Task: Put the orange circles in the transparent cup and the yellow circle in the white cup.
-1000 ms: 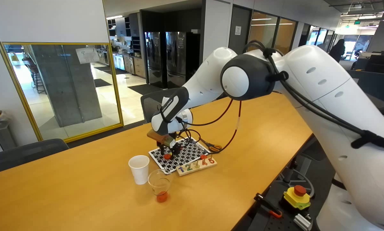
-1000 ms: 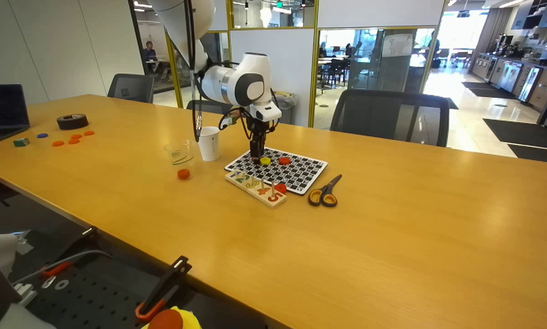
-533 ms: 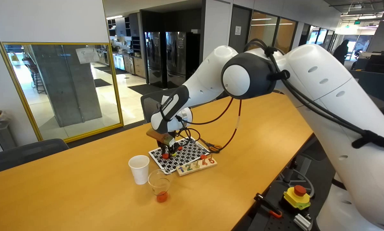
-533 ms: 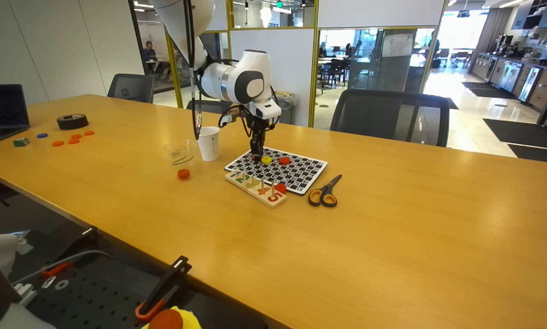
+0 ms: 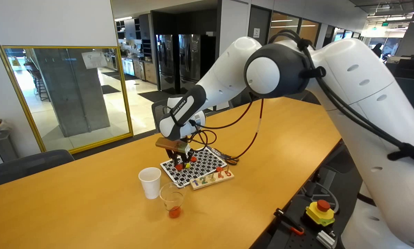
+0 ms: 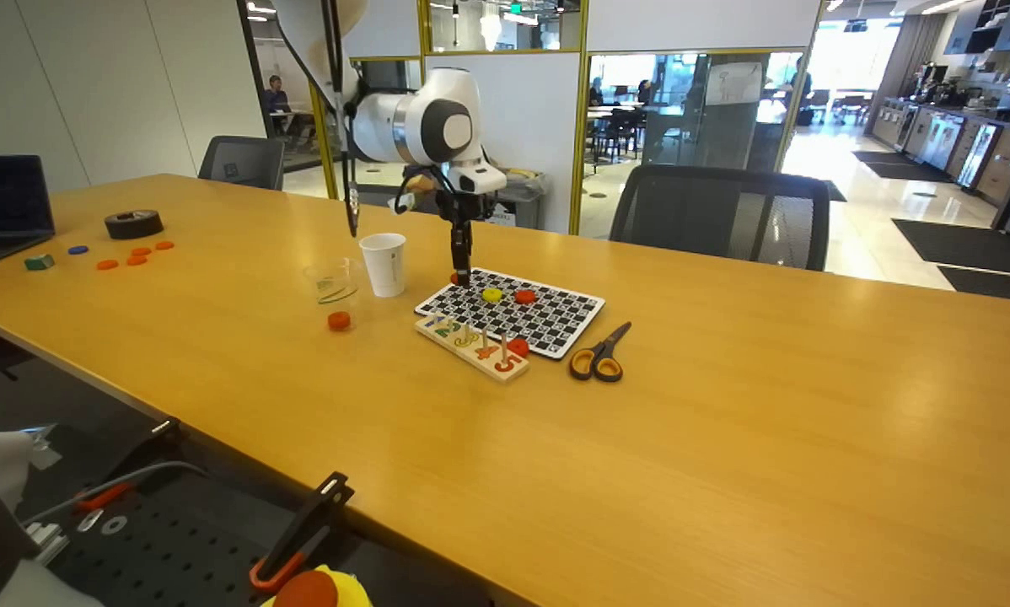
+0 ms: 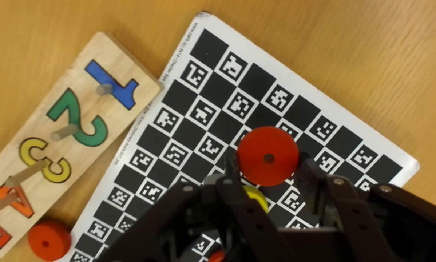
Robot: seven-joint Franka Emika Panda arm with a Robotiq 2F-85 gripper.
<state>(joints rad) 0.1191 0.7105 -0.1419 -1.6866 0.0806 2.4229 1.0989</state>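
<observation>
Yellow circle (image 7: 258, 198) partly behind jaws, one orange circle (image 7: 216, 257) cut off

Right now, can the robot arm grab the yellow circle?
Probably not: its end effector holds an orange circle, so it would likely need to drop that off first. Otherwise, the yellow circle lies uncovered on the checkered board.

And there's the numbered peg board (image 7: 43, 123), snug alongside the checkered board (image 6: 551, 319), scissors (image 6: 602, 350) lying near that! Down the table (image 6: 724, 396), well apart, an open laptop (image 6: 3, 202), a green block (image 6: 39, 262), a blue disc (image 6: 77, 250), a black ring (image 6: 134, 227). Beyond, a mesh-backed chair (image 6: 716, 215)!
</observation>
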